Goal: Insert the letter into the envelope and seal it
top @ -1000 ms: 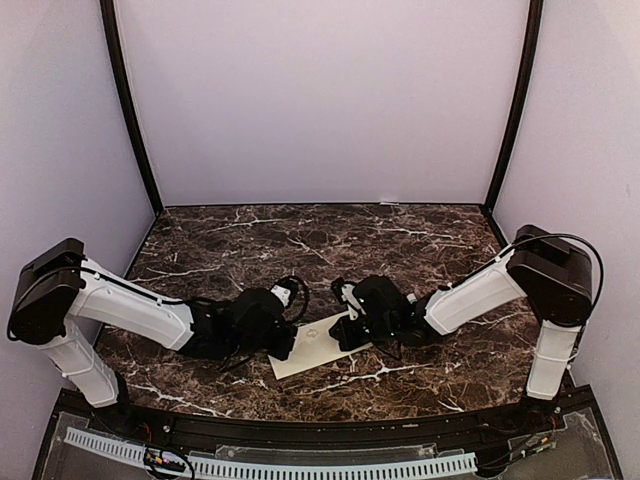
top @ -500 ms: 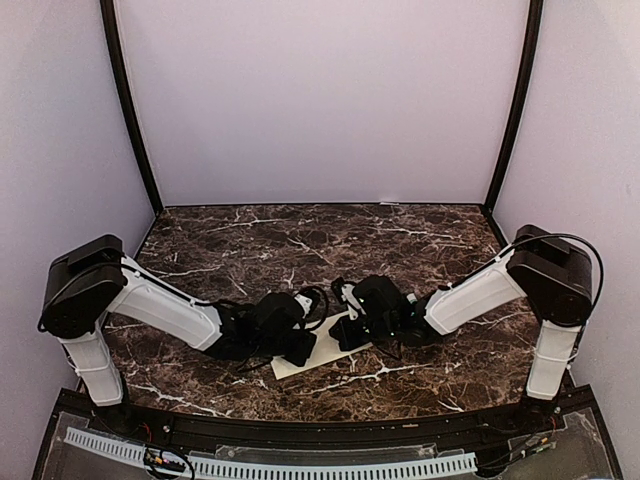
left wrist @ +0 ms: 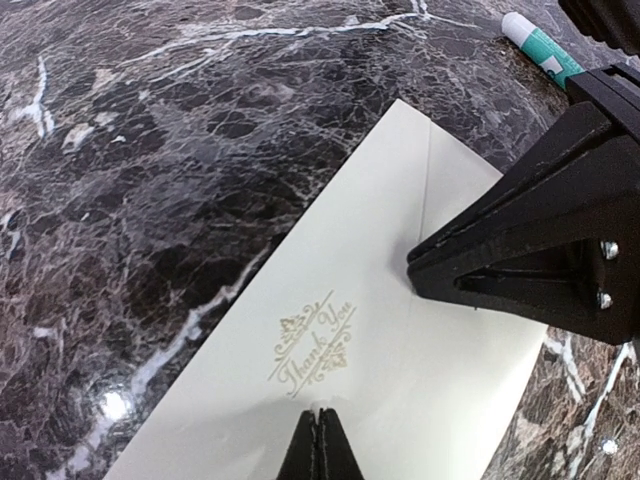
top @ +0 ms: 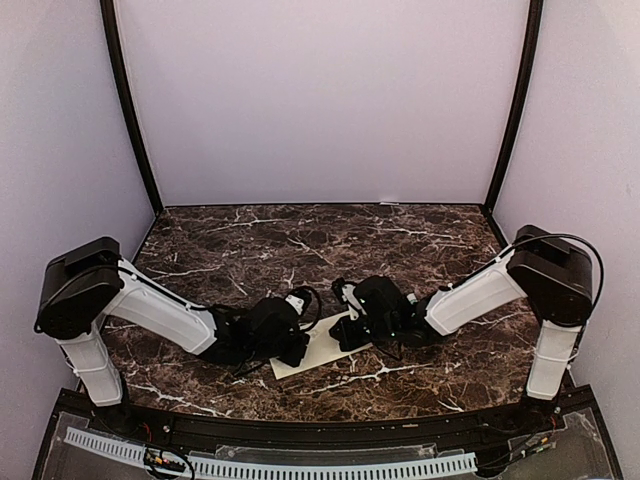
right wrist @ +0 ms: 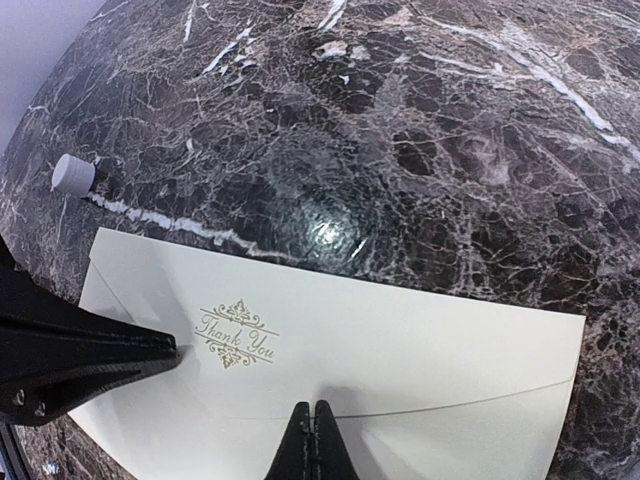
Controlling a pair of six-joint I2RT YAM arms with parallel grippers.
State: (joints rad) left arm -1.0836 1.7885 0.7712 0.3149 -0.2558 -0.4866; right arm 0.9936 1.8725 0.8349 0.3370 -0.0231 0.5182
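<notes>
The pale-cream envelope lies flat on the marble, its flap folded down and a gold "Thank You" emblem facing up. No letter is in view. My left gripper is shut, and its tip rests on the envelope just below the emblem. My right gripper is also shut. Its tip presses on the flap's edge line. Each gripper appears in the other's wrist view as a black wedge touching the envelope.
A white tube with a teal label lies on the marble beyond the envelope's far corner, and a separate grey cap shows in the right wrist view. The dark marble table stretches back to the walls.
My left arm has swung in and its gripper has slid right along the envelope, then back a little. The right arm and the envelope have stayed put.
</notes>
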